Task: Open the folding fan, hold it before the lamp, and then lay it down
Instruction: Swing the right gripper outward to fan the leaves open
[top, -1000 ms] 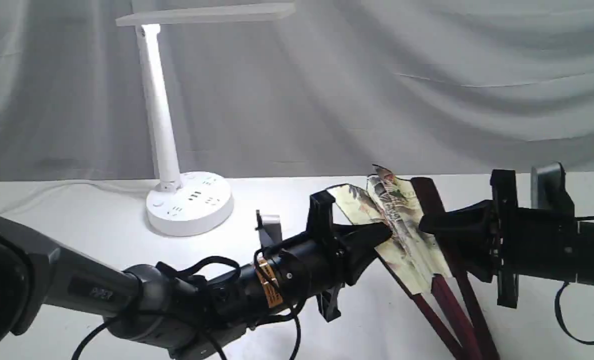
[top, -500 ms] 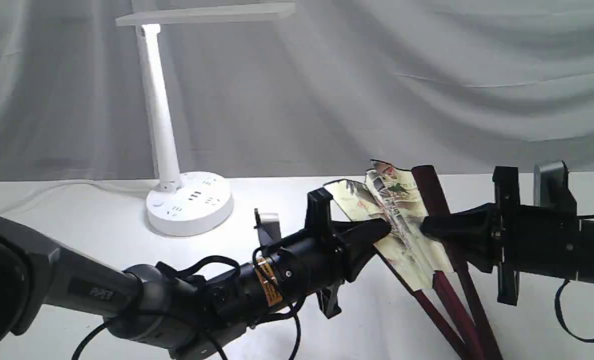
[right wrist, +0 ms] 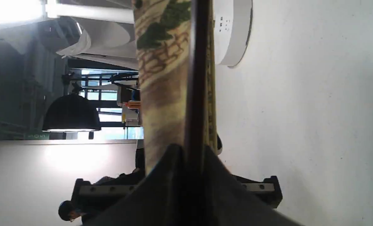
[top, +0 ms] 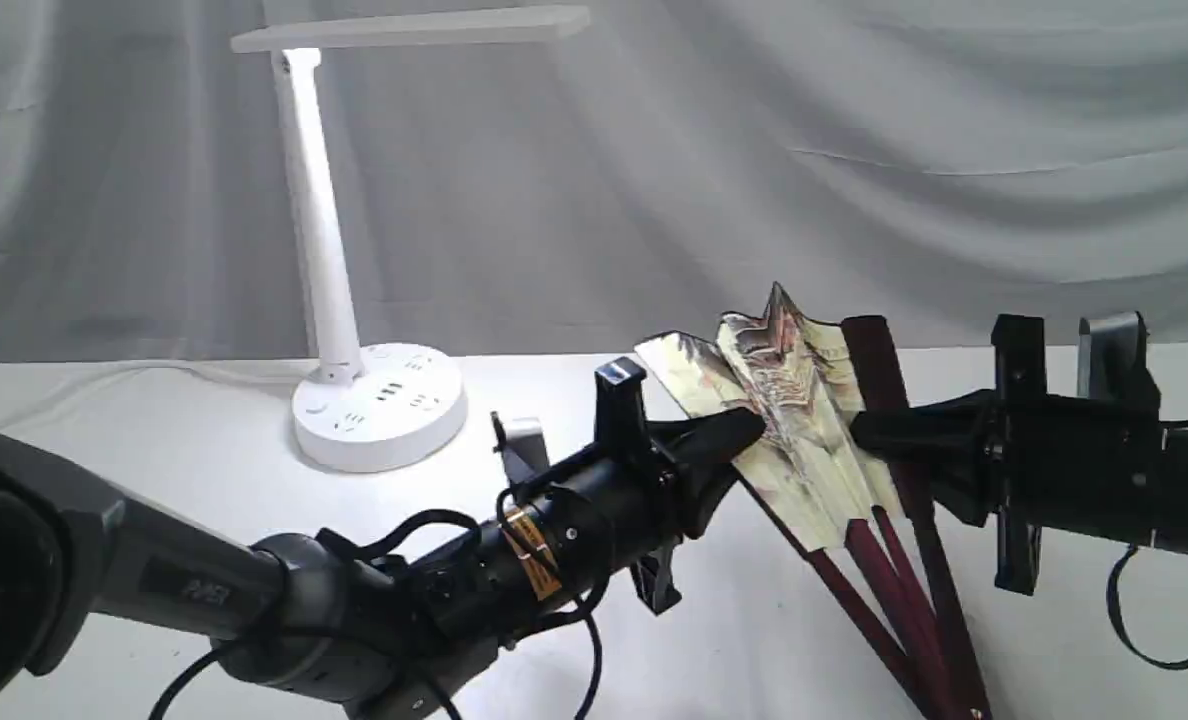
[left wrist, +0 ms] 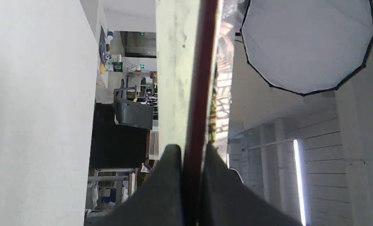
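The folding fan (top: 799, 430) is partly open, tilted up above the table right of centre, with cream painted pleats bunched between dark maroon guards that meet low at the pivot (top: 954, 690). My left gripper (top: 754, 432) is shut on the fan's left guard (left wrist: 202, 78), seen edge-on in the left wrist view. From the right, my right gripper (top: 859, 432) is shut on the right guard (right wrist: 199, 78). The lamp (top: 319, 230), white and lit, stands at the back left on its round base (top: 379, 405), well left of the fan.
A grey draped cloth (top: 854, 180) forms the backdrop behind the white table (top: 204, 460). The lamp's cord (top: 134, 372) trails along the table's back left. Black cables (top: 1144, 640) hang under the right arm.
The right jaws have closed on the right guard. The fan's pleats now peak higher and stand slightly more spread.
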`<state>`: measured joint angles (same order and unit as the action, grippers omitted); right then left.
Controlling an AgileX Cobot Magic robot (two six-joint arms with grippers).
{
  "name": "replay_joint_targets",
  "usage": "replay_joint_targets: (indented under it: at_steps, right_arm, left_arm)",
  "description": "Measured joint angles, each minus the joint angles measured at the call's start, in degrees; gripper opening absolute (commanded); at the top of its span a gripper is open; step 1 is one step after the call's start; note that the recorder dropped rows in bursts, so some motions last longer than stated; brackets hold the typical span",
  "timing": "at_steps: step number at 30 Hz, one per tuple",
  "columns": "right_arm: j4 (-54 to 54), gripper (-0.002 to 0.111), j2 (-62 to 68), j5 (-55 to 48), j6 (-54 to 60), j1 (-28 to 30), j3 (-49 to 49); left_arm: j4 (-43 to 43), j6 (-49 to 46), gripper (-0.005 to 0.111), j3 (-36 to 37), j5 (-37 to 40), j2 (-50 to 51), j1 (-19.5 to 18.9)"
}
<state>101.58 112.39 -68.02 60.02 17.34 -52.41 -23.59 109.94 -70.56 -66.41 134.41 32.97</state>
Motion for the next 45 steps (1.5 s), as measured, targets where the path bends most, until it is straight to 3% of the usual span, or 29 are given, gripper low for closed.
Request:
replay_joint_targets:
  at_steps: [39, 45]
  right_arm:
    - [-0.49, 0.0, 0.0, -2.79, -2.69, 20.04, -0.03]
    - [-0.88, 0.0, 0.0, -2.77, -2.92, 20.92, 0.07]
  left_arm:
    - [19.6, -8.4, 0.0, 0.08, 2.36, 0.59, 0.36]
    - [27.62, -12.09, 0.0, 0.08, 2.76, 0.59, 3.22]
